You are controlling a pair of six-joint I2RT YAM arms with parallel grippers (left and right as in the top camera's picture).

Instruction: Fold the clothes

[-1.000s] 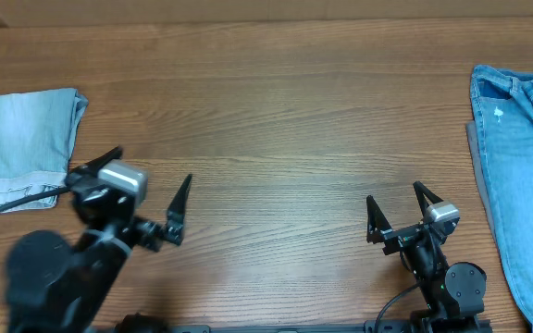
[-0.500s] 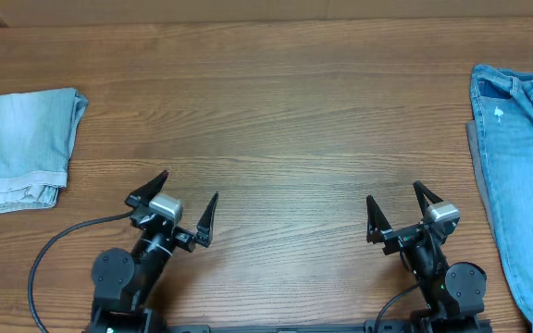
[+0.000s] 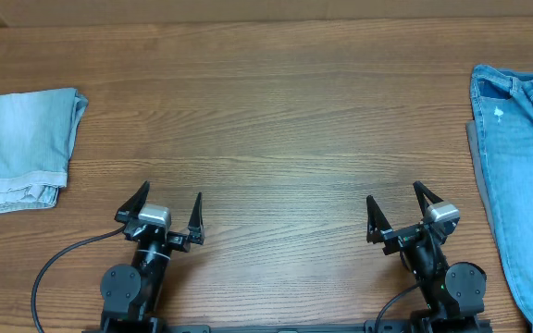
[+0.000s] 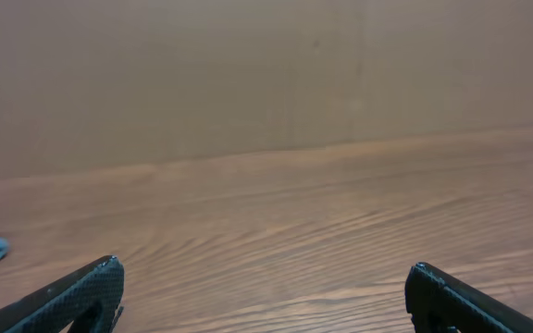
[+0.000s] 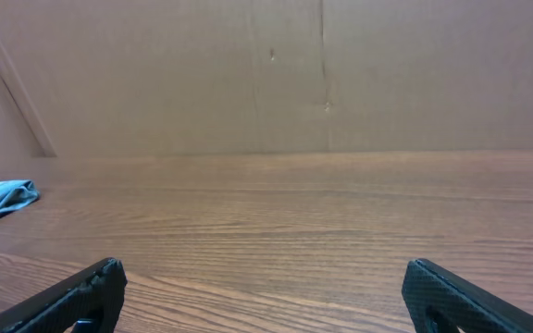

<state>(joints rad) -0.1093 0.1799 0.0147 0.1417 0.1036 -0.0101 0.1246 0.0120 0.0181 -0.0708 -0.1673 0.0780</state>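
Shorts (image 3: pixel 21 143) folded, well apart from left gripper (image 3: pixel 171 191)

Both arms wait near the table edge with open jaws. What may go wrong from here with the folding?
1. The jeans lie at the far right of the table, partly outside the overhead view. The right jaws, open and empty, may catch only one layer and drag the jeans into a heap.
2. The folded shorts lie on the left arm's side. A careless sweep of that arm may undo the fold.
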